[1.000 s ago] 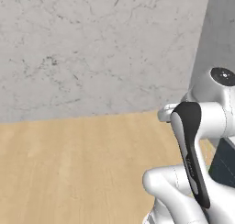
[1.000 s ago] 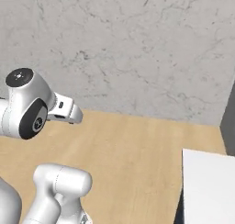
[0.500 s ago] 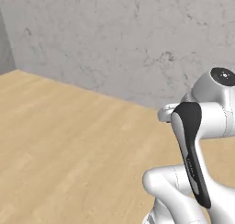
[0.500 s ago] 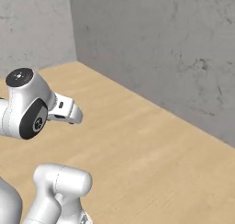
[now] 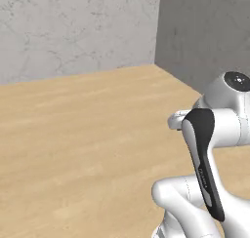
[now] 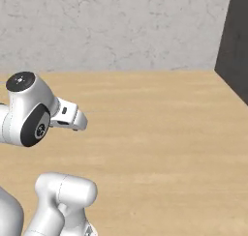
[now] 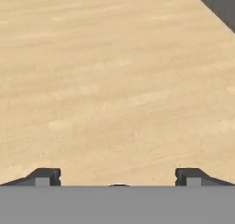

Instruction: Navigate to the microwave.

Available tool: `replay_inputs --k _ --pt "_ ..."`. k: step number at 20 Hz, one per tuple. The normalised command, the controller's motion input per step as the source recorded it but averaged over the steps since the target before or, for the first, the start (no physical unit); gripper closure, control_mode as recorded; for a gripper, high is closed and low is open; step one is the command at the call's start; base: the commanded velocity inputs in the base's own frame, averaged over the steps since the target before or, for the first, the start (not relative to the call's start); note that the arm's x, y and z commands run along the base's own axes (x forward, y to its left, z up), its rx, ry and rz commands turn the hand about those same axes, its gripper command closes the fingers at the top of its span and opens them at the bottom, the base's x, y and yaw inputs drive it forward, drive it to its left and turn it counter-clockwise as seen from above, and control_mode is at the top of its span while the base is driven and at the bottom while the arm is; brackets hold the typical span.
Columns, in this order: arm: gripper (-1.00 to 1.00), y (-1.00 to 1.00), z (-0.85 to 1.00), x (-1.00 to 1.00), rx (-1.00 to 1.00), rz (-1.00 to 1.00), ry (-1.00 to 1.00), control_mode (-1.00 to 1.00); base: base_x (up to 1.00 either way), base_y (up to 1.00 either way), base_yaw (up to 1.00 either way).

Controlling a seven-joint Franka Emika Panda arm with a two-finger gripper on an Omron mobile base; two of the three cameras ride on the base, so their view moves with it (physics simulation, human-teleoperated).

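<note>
1. Ahead, a wooden floor (image 5: 73, 134) was seen, bounded by a far marbled wall (image 6: 111, 27) and a dark wall (image 5: 205, 32) at right.
2. The gripper (image 7: 118, 176) was held wide apart, gripping nothing.

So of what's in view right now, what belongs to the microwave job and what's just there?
Job:
- gripper, fingers apart, holding nothing

Just there:
- wooden floor
- grey marbled wall
- darker wall at the corner

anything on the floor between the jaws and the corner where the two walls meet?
Nothing: bare wood floor runs from the gripper to the light marbled wall and the dark wall, in the hand view and both base views.
</note>
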Motion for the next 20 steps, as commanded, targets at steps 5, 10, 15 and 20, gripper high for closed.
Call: replay_inputs --k 5,10,15,20 --pt "-1.00 0.00 0.00 0.00 0.00 0.00 0.00 1.00 0.00 0.00 1.00" --pt "-1.00 0.00 0.00 0.00 0.00 0.00 0.00 1.00 0.00 0.00 1.00" --pt "-1.00 0.00 0.00 0.00 0.00 0.00 0.00 1.00 0.25 0.00 0.99" --pt "-1.00 0.00 0.00 0.00 0.00 0.00 0.00 1.00 0.79 -0.58 0.70"
